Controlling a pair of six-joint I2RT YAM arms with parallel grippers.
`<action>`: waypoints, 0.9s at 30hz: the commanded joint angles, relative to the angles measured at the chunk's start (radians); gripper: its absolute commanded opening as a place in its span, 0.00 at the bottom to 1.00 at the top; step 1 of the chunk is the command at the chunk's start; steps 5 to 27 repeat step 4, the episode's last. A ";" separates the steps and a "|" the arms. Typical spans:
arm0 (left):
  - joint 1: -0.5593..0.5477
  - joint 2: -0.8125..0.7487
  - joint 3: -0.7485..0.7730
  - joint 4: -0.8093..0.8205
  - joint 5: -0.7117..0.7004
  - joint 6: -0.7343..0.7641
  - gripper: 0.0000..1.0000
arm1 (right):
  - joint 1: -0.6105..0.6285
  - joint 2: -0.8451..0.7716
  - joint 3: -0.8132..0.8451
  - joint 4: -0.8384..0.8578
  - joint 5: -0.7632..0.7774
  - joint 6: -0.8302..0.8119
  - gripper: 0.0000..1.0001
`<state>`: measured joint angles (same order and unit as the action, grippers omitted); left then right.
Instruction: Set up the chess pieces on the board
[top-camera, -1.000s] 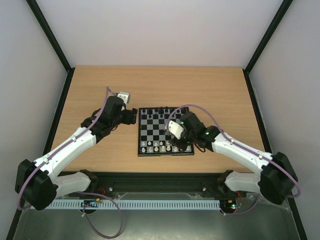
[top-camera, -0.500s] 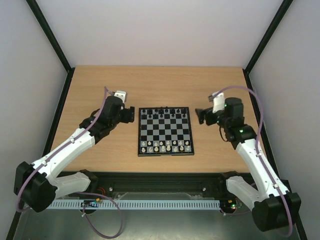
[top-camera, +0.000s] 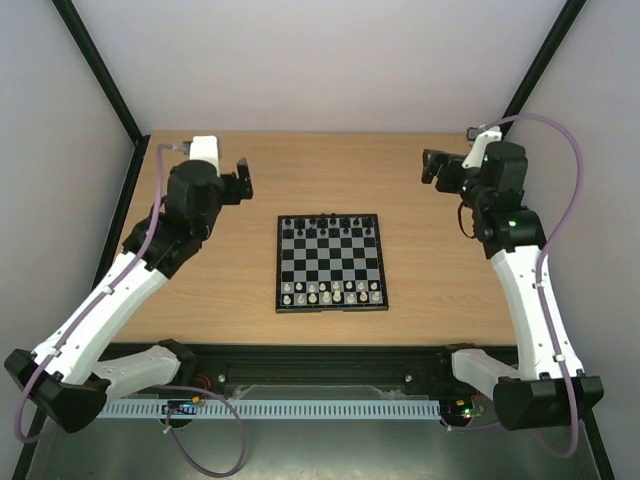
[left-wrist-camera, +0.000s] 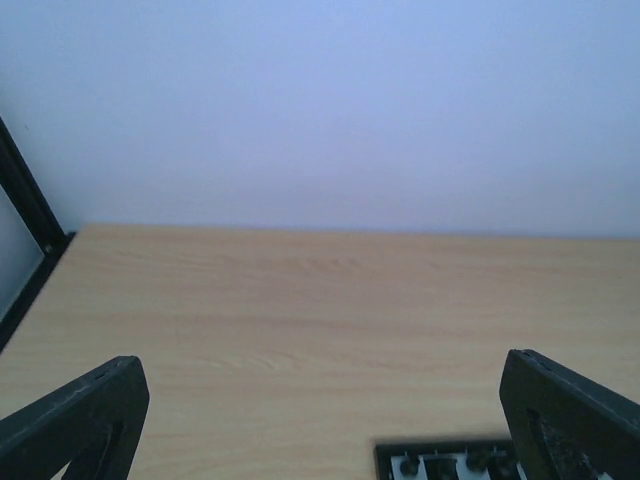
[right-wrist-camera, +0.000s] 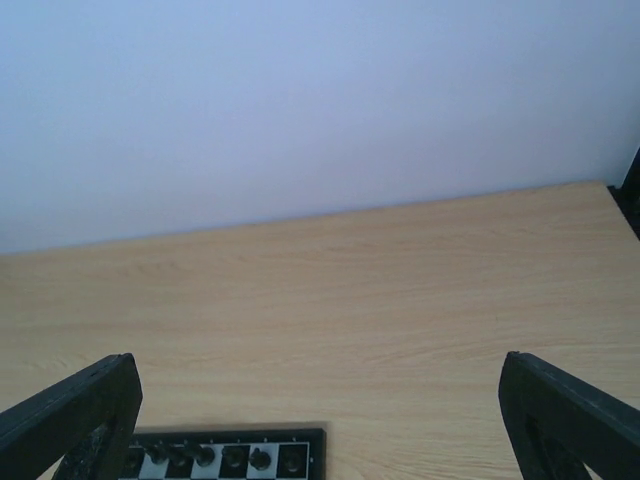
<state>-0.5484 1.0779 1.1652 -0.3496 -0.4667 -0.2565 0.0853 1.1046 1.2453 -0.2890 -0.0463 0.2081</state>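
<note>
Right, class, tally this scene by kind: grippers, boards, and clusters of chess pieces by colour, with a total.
Grippers: 2, the left gripper and the right gripper, both open.
The board: 1.
Black chess pieces: 1 cluster, along the far edge.
Cream-white chess pieces: 1 cluster, along the near edge.
Total: 5. Single pieces are too small to count.

Both arms pulled back from the board.
The right gripper left the board's lower-right corner for the frame's upper right; the left gripper went from beside the board's left edge to the upper left.
</note>
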 joint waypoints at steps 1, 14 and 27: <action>0.005 0.044 0.090 -0.083 -0.076 0.036 0.99 | -0.002 -0.063 0.060 -0.046 0.035 0.046 0.99; 0.005 0.047 0.089 -0.088 -0.045 0.032 0.99 | -0.002 -0.091 0.027 -0.033 0.029 0.036 0.99; 0.005 0.047 0.089 -0.088 -0.045 0.032 0.99 | -0.002 -0.091 0.027 -0.033 0.029 0.036 0.99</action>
